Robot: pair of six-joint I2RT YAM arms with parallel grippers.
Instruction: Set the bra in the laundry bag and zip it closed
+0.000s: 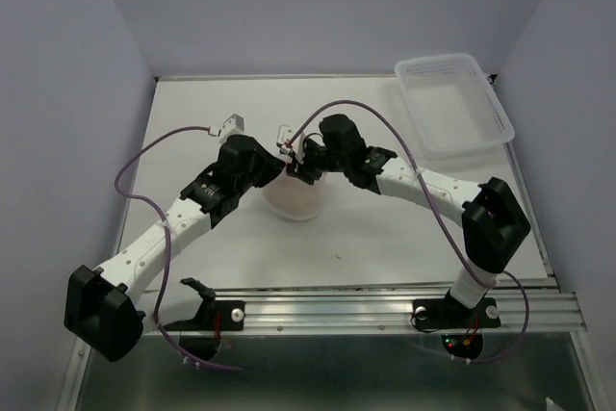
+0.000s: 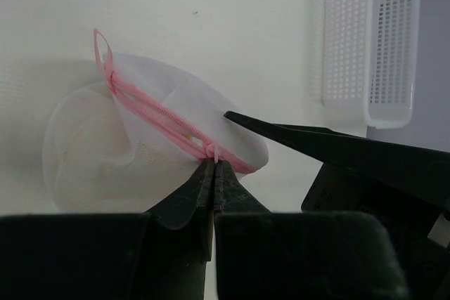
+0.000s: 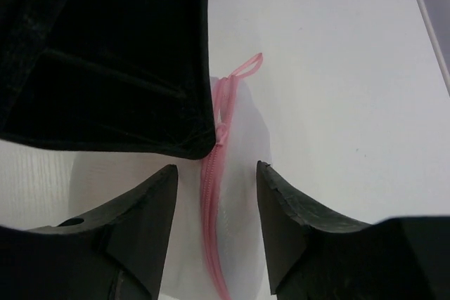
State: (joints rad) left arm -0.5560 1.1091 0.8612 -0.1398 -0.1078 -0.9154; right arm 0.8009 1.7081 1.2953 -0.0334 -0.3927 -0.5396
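Note:
The laundry bag (image 1: 294, 199) is a white mesh pouch hanging from my left gripper above mid-table. In the left wrist view the bag (image 2: 98, 145) shows a pink zipper (image 2: 158, 119) along its top and a pink loop at the far end. My left gripper (image 2: 213, 163) is shut on the zipper pull at the near end of the zipper; it also shows in the top view (image 1: 280, 172). My right gripper (image 3: 216, 173) is open, its fingers either side of the zipper (image 3: 209, 223) without touching it; it also shows in the top view (image 1: 305, 174). The bra is hidden.
A clear perforated plastic basket (image 1: 452, 103) stands at the back right of the table and shows in the left wrist view (image 2: 369, 40). The left gripper's black body (image 3: 105, 54) fills the upper left of the right wrist view, close to the right fingers.

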